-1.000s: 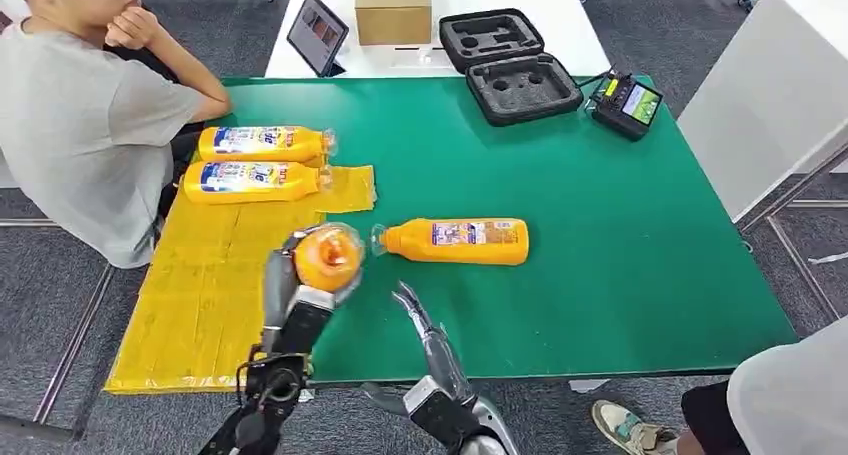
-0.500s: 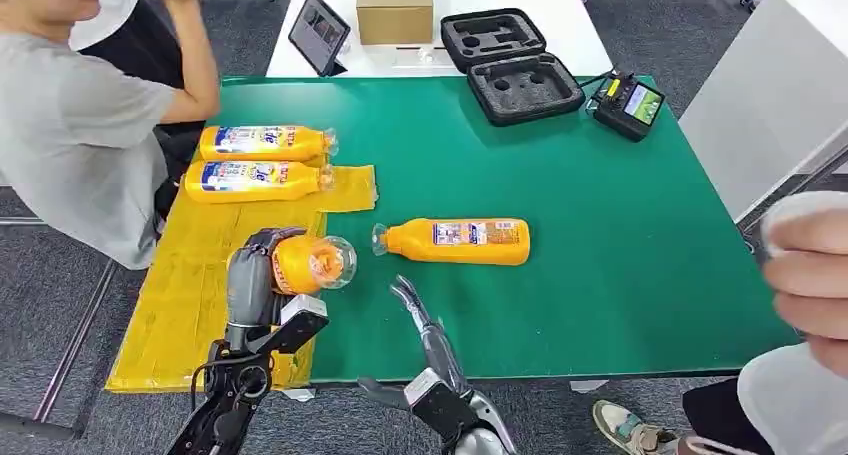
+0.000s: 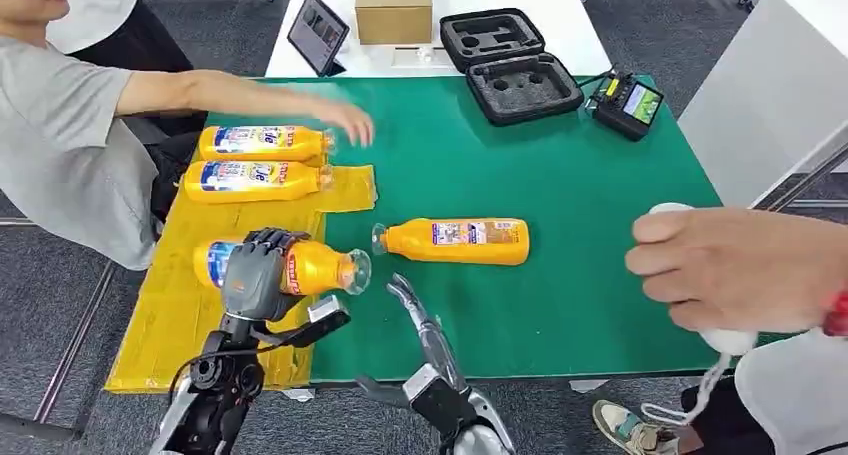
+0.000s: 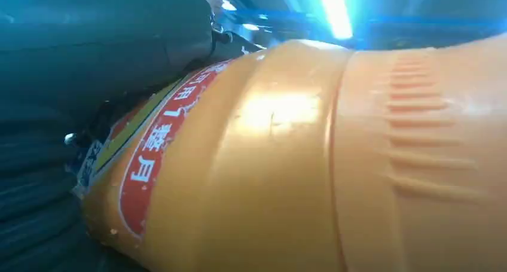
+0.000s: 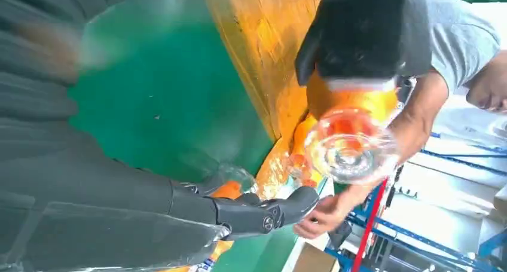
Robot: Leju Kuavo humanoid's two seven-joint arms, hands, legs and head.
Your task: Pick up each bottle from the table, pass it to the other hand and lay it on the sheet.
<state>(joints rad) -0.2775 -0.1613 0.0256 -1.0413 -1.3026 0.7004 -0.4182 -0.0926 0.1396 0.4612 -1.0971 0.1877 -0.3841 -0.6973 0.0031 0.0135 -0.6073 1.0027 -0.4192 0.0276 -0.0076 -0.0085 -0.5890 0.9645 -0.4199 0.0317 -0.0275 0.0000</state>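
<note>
the held bottle (image 3: 300, 267) lies on its side in our left hand (image 3: 258, 272), low over the yellow sheet's (image 3: 190, 305) right edge, clear cap toward the green counter (image 3: 600, 235); our fingers hide its middle label. half a second ago it pointed end-on at us; now it is turned sideways and lower. our right hand (image 3: 415, 310) hangs released just beside the cap, fingers apart. a person's blurred hand (image 3: 345, 125) now reaches over the two laid bottles (image 3: 262, 143). another bottle (image 3: 455, 241) lies on the counter.
</note>
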